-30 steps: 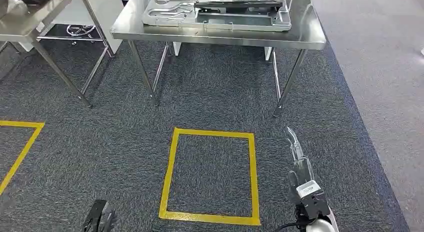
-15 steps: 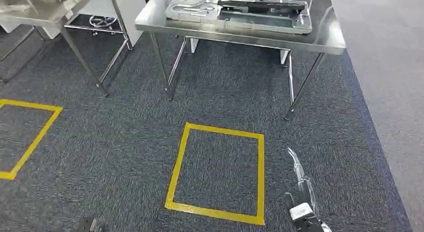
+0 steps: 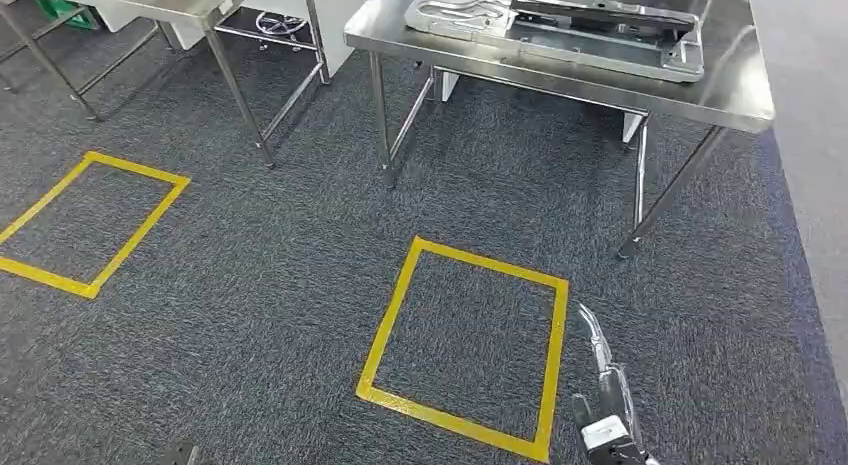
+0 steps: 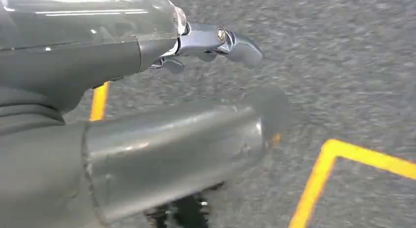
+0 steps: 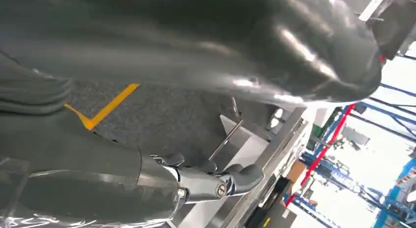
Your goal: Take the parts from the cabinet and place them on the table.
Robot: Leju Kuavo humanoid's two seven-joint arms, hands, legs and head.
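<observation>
A large pressed metal part [image 3: 560, 25] lies flat on a steel table [image 3: 720, 97] at the far side of the carpet. My right hand [image 3: 603, 390] hangs low at the bottom right of the head view, fingers straight and pointing forward, holding nothing. The right wrist view shows the same hand [image 5: 211, 181] with its fingers apart and bare, the table's edge beyond them. My left hand [image 4: 162, 135] hangs over the carpet in the left wrist view, its thumb and fingers [image 4: 221, 41] spread with nothing between them.
A yellow taped square [image 3: 465, 340] marks the carpet in front of the table, and a second one [image 3: 90, 220] lies to the left. Another steel table [image 3: 190, 0] stands at the far left. The table legs [image 3: 640, 195] reach the floor near the first square.
The whole picture has shifted: the camera has turned, so the table sits further right and the left yellow square shows more fully. Both hands still hang empty.
</observation>
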